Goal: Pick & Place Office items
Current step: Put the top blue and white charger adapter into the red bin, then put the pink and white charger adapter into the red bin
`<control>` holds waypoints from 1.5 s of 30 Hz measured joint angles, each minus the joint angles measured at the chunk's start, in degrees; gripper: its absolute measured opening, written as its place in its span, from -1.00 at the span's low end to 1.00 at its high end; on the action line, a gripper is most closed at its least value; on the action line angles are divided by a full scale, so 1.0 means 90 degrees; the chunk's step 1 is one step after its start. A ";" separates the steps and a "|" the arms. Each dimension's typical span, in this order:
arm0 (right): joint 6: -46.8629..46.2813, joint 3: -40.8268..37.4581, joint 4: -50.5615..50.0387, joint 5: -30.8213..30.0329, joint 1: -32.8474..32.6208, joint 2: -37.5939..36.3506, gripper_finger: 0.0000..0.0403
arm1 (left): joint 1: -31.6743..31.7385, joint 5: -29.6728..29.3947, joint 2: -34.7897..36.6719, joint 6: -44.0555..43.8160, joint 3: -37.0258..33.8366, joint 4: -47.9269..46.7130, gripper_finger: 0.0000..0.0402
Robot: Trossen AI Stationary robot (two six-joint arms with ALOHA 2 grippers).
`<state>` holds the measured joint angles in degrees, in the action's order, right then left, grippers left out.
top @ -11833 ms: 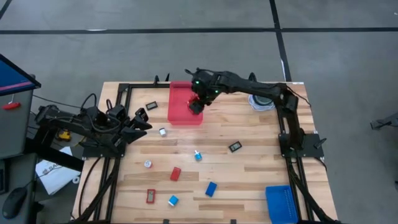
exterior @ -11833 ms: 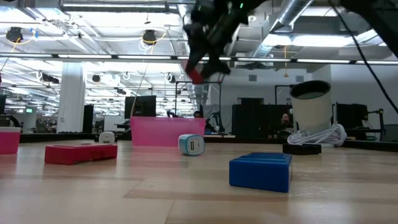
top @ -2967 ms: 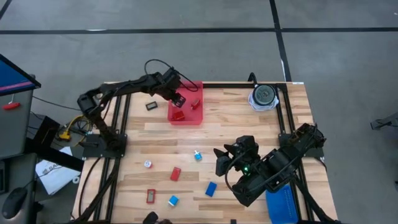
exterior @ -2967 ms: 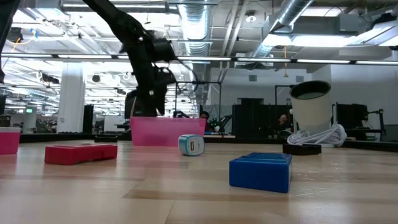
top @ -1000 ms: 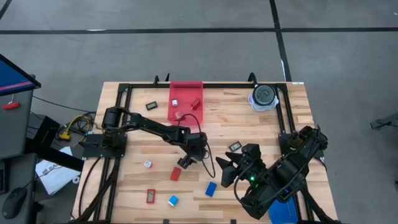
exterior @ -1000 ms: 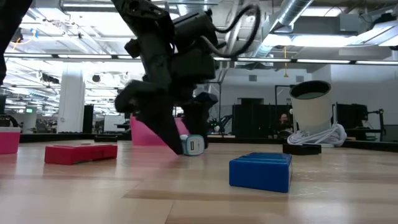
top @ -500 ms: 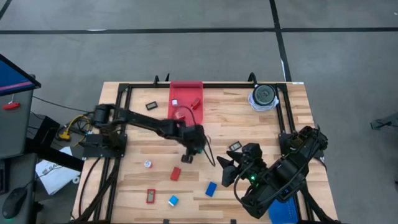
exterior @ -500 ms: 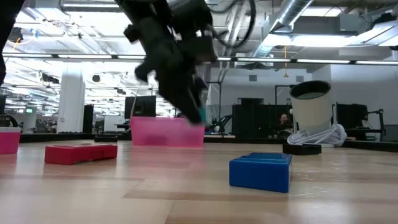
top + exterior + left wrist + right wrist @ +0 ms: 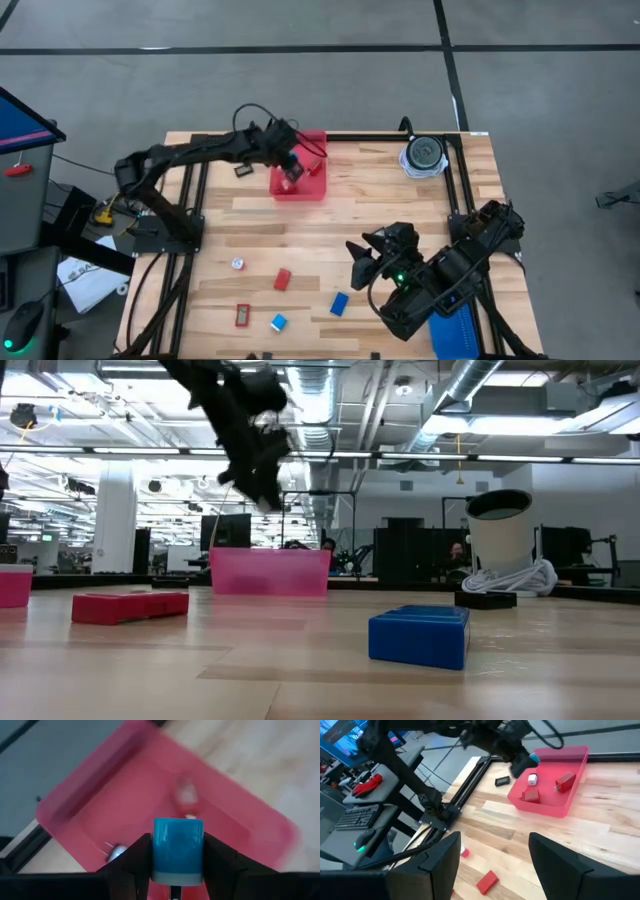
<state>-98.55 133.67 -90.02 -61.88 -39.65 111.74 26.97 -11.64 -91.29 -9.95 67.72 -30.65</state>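
Hanging above the red tray (image 9: 312, 186), the blue cube (image 9: 177, 849) shows a plain, glossy blue face with a paler lower edge and no readable writing. The left gripper (image 9: 176, 865) pinches it between part-closed fingers. The right gripper (image 9: 492, 862) idles over the table's near right, jaws apart, empty.

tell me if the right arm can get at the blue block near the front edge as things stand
Probably yes. The right gripper hangs open and empty just beside the blue block, with bare table between them. The left gripper is away over the red tray, shut on a blue cube.
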 joint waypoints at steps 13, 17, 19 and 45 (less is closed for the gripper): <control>-0.0202 0.0000 0.0002 0.0008 0.0145 0.0000 0.13 | 0.0653 0.0159 -0.1348 0.0058 0.0002 0.0621 -0.37; -0.0272 0.0000 0.0000 0.0034 0.0145 0.0000 0.13 | 0.0689 0.0103 -0.1406 0.0064 0.0002 0.0688 -0.37; -0.0279 0.0000 0.0002 0.0034 0.0173 0.0000 0.13 | 0.0716 0.0103 -0.1411 0.0073 0.0001 0.0719 -0.37; -0.0064 0.0000 0.0000 0.0028 0.0257 0.0000 0.13 | 0.0114 0.2066 0.0563 0.0821 0.0002 0.0716 -0.12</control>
<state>-99.12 133.67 -90.02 -61.63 -37.34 111.74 28.00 6.95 -86.22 -2.56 67.74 -24.20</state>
